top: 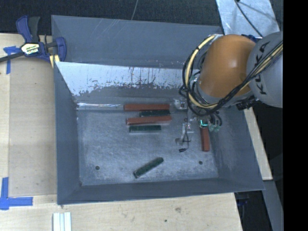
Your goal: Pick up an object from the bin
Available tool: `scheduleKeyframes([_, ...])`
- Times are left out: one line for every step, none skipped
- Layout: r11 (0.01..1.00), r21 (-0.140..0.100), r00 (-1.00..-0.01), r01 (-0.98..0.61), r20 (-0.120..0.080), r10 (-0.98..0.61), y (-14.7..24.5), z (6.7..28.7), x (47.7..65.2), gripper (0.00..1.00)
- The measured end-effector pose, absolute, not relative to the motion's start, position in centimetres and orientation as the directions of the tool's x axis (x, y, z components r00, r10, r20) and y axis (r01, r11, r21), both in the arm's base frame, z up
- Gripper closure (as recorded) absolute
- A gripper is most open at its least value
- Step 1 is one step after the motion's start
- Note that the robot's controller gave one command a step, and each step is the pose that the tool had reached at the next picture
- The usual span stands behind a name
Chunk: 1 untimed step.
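My gripper [185,137] hangs low over the right part of the bin floor, below the arm's orange cover. Just to its right, a short reddish-brown bar [205,139] lies upright along the right wall, and whether the two touch I cannot tell. To the gripper's left lie two reddish-brown bars [147,107] [148,121], each with a dark green bar [155,113] [144,127] just below it, all set crosswise. Another dark green bar [148,167] lies tilted near the front wall.
The arm and its orange cover with looped cables hide the bin's right rear corner. The bin's sloped walls rise close around the gripper on the right side.
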<state>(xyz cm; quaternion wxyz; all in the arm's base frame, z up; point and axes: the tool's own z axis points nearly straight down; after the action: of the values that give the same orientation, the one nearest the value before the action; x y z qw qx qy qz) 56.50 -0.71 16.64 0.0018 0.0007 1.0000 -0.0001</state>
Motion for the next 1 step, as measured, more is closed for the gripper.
scheduleKeyframes([1.000,0.002,-1.000,-0.002,-0.006,-0.002,2.65,8.97,61.00,0.00])
